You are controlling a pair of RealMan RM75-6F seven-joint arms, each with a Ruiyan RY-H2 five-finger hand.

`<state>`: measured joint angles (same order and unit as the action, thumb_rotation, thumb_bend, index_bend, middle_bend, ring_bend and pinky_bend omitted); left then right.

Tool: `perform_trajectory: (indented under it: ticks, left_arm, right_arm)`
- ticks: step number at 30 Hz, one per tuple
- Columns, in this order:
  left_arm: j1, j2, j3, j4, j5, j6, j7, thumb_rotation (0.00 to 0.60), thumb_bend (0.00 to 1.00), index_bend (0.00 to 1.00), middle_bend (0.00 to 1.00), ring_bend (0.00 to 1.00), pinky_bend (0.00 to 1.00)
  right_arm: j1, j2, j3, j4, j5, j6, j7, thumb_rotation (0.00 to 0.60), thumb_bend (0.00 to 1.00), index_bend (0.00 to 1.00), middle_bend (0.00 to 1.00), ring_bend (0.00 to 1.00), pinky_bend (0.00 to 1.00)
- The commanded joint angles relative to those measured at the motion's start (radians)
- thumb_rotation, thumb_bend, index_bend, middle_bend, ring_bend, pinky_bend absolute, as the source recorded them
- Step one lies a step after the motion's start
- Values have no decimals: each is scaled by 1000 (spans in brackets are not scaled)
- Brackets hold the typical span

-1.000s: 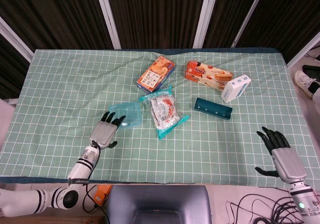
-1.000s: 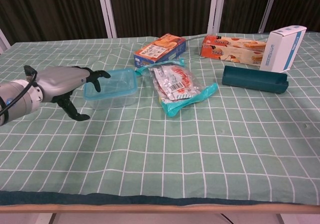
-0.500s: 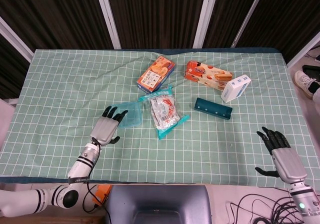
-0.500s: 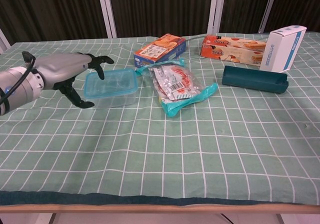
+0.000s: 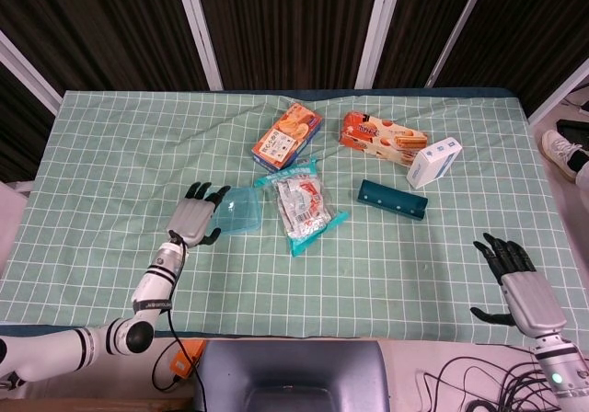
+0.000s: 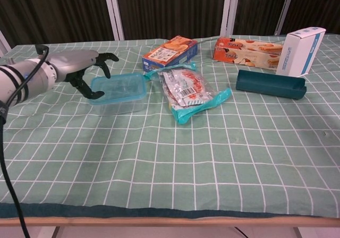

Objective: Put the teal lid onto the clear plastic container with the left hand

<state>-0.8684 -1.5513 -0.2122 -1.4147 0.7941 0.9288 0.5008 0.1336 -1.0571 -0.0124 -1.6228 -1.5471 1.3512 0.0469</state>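
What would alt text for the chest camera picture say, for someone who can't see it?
A robot's left hand, fingers apart, reaches over the left edge of a clear plastic container with its teal lid on top, on a green checked tablecloth. To the right lie a snack packet, two biscuit boxes, a dark teal tray and a white box.

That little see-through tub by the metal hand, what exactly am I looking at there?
It is a clear plastic container, rectangular with rounded corners and a teal rim or lid lying across its top. It looks thin and light, with nothing visible inside. It stands upright on the green checked tablecloth, just left of a teal snack packet. The left hand is at its left end, fingers spread and reaching to its edge; whether they touch is unclear.
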Motion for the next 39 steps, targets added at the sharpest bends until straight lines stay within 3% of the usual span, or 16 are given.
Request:
perform_trajectory:
  ticks: [1,39]
  left_arm:
    - [-14,-16,-8,33,-17,-14,-5,600,401,0,237,0,0]
    - [-33,-25,36,58,-99,-38,50,600,411,0,266,0,0]
  right_arm:
    - [-2,3,1,1,1,2,6,600,163,2,0,0,0]
    - [-2,3,2,2,1,3,8,600,163,2,0,0,0]
